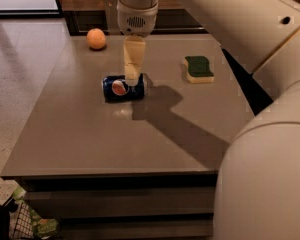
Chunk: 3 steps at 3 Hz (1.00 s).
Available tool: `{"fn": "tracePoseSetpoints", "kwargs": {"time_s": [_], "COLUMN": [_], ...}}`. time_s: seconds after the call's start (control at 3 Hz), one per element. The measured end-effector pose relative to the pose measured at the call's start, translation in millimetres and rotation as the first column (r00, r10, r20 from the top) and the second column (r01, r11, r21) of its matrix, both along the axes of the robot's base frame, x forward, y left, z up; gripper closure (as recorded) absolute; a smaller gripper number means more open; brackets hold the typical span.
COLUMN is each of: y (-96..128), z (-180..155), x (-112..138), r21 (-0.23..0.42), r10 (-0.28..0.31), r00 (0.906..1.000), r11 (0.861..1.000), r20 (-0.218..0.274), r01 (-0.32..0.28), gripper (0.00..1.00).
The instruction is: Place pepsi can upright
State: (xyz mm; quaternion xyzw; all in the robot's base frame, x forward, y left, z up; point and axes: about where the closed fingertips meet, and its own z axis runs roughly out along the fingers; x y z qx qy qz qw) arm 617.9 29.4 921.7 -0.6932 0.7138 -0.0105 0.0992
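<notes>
The pepsi can was seen lying on its side, left of centre on the bench, with its logo turned to the near side. The gripper was hung point-down over the can's right end. Whether the jaws were open or closed could not be told. The can would best be clasped across its round body, then turned on end and set down flat, clear of the orange and the sponge.

Your grey tabletop carries three things: the pepsi can lying on its side near the middle, an orange at the far left corner, and a green-topped sponge far right. The end effector hangs at the can's right end.
</notes>
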Motion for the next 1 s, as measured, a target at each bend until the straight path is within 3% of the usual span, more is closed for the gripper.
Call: {"fn": "tracePoseSetpoints", "kwargs": {"time_s": [0.33, 1.0], "y": [13.0, 32.7], "z": [-21.7, -59.7], "x": [14.8, 1.3], "r21": [-0.01, 0.015], "r10": [0.001, 0.001], "r00": [0.9991, 0.9952], "r11": [1.0, 1.0], "r20": [-0.043, -0.098], "r01": [-0.002, 0.001], "gripper": [0.0, 0.0]}}
